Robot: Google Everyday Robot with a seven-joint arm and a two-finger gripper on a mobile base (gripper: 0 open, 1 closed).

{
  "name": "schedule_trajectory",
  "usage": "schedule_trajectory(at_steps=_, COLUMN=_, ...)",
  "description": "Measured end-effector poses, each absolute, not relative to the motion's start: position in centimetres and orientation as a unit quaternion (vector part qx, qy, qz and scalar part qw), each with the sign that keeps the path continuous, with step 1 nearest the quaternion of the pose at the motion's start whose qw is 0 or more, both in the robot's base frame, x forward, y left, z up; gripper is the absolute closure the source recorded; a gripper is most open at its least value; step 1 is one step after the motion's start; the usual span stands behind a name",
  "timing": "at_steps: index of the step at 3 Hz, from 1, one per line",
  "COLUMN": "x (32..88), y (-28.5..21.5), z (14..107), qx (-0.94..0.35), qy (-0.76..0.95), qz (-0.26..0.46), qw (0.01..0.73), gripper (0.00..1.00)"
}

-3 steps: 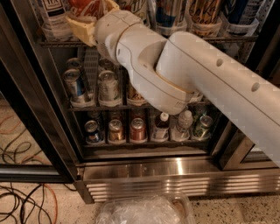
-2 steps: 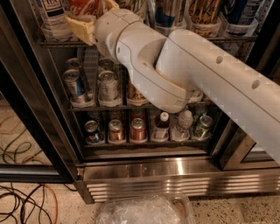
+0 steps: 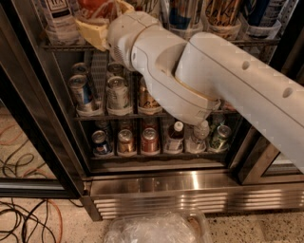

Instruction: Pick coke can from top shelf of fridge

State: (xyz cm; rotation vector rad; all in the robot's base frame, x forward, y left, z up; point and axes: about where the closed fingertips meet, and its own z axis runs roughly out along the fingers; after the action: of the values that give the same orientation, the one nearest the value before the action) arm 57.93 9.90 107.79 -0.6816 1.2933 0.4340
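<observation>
The coke can shows only as a red patch at the top edge, standing on the top shelf of the fridge, left of centre. My gripper is at the can, its yellow tip lying against the can's lower left side. The thick white arm comes in from the right and hides the middle of the top shelf and part of the rack below. Most of the can is cut off or covered.
A white-labelled bottle stands left of the can; blue and gold cans stand to its right. Lower racks hold cans and small bottles. The open black door frame, floor cables and a plastic-wrapped tray lie below.
The arm and gripper have barely moved at the red can; everything else in the fridge stays put.
</observation>
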Motion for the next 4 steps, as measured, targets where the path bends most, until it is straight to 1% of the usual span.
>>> schedule_trajectory(at_steps=1, x=57.9, y=9.9, z=108.0, qx=-0.309, qy=0.586, qz=0.197, qw=0.723, gripper=1.00)
schedule_trajectory(at_steps=2, x=56.0, y=7.8, z=104.7, qx=-0.310, qy=0.613, qz=0.201, qw=0.698, gripper=1.00)
schedule_trajectory(at_steps=4, x=49.6, y=7.2, z=100.7, qx=-0.375, qy=0.599, qz=0.260, qw=0.658, gripper=1.00)
